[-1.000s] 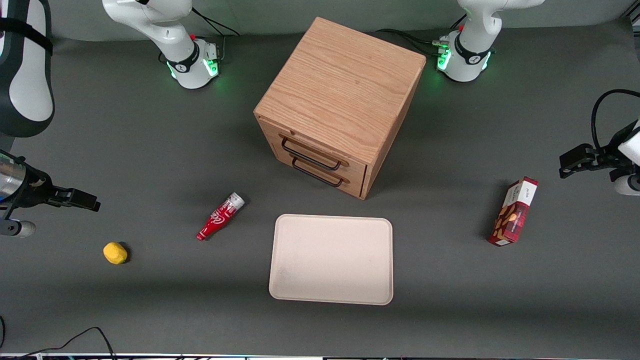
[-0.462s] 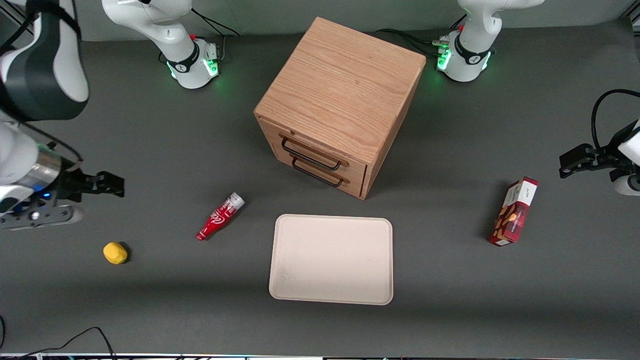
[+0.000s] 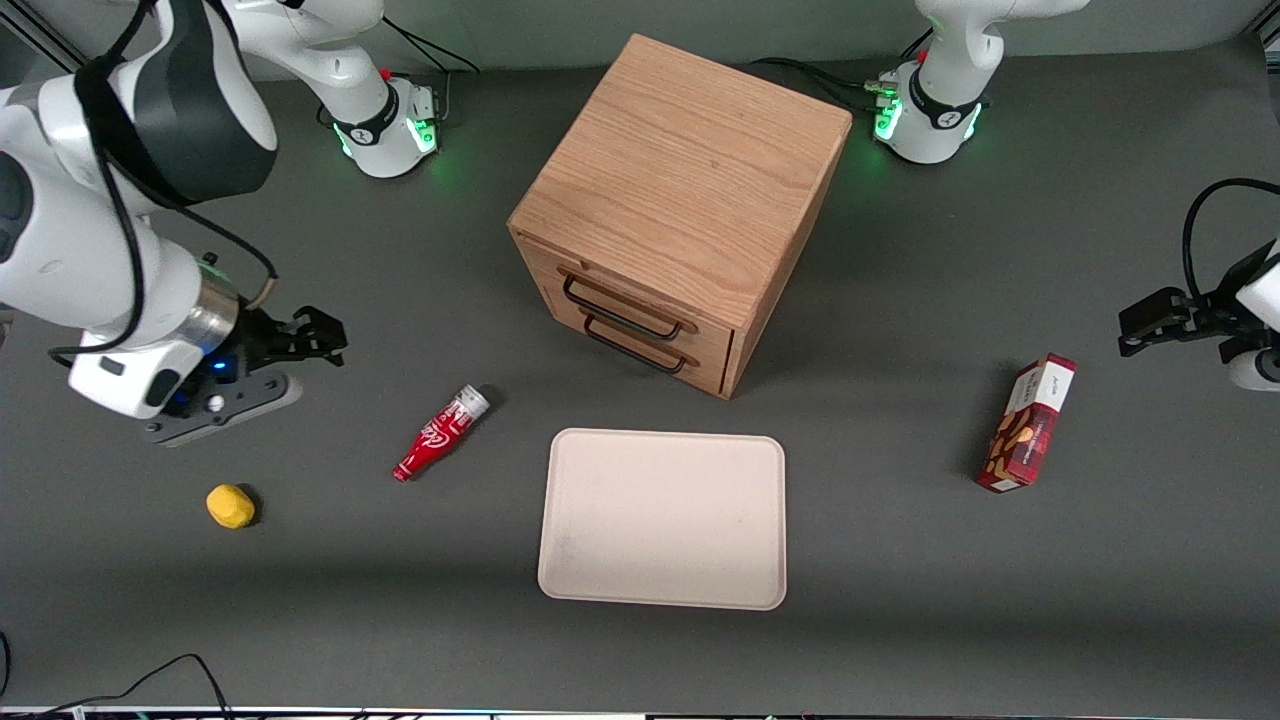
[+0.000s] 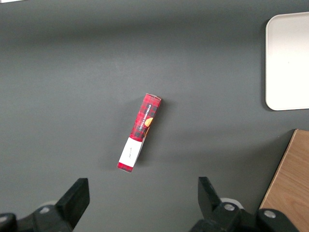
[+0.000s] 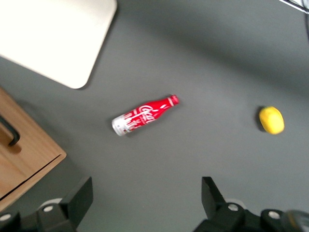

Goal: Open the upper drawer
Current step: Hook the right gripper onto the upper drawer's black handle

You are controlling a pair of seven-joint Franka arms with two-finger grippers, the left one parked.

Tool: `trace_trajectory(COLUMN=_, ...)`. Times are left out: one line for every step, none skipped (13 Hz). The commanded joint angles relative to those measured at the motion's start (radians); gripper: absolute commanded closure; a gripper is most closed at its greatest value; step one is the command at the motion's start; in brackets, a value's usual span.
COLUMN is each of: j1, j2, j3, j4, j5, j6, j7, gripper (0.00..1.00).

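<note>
The wooden cabinet [image 3: 690, 170] stands mid-table with both drawers shut. The upper drawer [image 3: 640, 298] is the topmost one, with a thin black bar handle [image 3: 620, 312]; the matching lower drawer [image 3: 650, 345] sits under it. My right gripper [image 3: 322, 340] is open and empty, well above the table toward the working arm's end, well apart from the cabinet and pointing toward it. In the right wrist view the gripper [image 5: 145, 203] has bare table between its fingers, and a corner of the cabinet [image 5: 29, 154] shows with a bit of black handle [image 5: 9, 131].
A red bottle [image 3: 441, 433] lies on its side between the gripper and the cream tray [image 3: 663, 518]. A yellow fruit [image 3: 230, 505] lies nearer the front camera than the gripper. A red snack box [image 3: 1030, 422] stands toward the parked arm's end.
My right arm has swung in from the table's edge toward the cabinet, carrying the open gripper closer to the bottle. The drawers and all other objects have stayed put.
</note>
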Motion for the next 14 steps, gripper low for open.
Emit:
trace_trajectory(j1=0.001, j2=0.044, j3=0.132, j4=0.044, j5=-0.017, j6=-0.016, j7=-0.033, gripper=0.0)
trace_trajectory(j1=0.001, j2=0.058, j3=0.181, j4=0.048, j5=-0.017, j6=-0.009, j7=-0.036, gripper=0.0)
trace_trajectory(j1=0.001, j2=0.082, j3=0.223, j4=0.067, j5=-0.017, j6=-0.009, j7=-0.037, gripper=0.0)
trace_trajectory(j1=0.001, j2=0.102, j3=0.267, j4=0.076, j5=-0.017, j6=-0.009, j7=-0.048, gripper=0.0)
trace_trajectory(j1=0.002, j2=0.122, j3=0.309, j4=0.081, j5=-0.018, j6=-0.003, j7=-0.049, gripper=0.0)
trace_trajectory(j1=0.002, j2=0.142, j3=0.343, j4=0.091, j5=-0.017, j6=0.021, j7=-0.049, gripper=0.0)
trace_trajectory(j1=0.005, j2=0.162, j3=0.373, j4=0.094, j5=-0.017, j6=0.046, j7=-0.051, gripper=0.0)
trace_trajectory(j1=0.01, j2=0.182, j3=0.39, j4=0.095, j5=-0.017, j6=0.081, j7=-0.052, gripper=0.0)
trace_trajectory(j1=0.013, j2=0.199, j3=0.404, j4=0.095, j5=-0.017, j6=0.121, j7=-0.069, gripper=0.0)
trace_trajectory(j1=0.016, j2=0.22, j3=0.418, j4=0.095, j5=-0.015, j6=0.148, j7=-0.085, gripper=0.0)
trace_trajectory(j1=0.014, j2=0.249, j3=0.435, j4=0.095, j5=-0.015, j6=0.174, j7=-0.109, gripper=0.0)
trace_trajectory(j1=0.014, j2=0.274, j3=0.452, j4=0.093, j5=-0.014, j6=0.201, j7=-0.144, gripper=0.0)
trace_trajectory(j1=0.016, j2=0.294, j3=0.455, j4=0.088, j5=-0.011, j6=0.227, j7=-0.155, gripper=0.0)
trace_trajectory(j1=0.014, j2=0.314, j3=0.472, j4=0.087, j5=-0.011, j6=0.245, j7=-0.164, gripper=0.0)
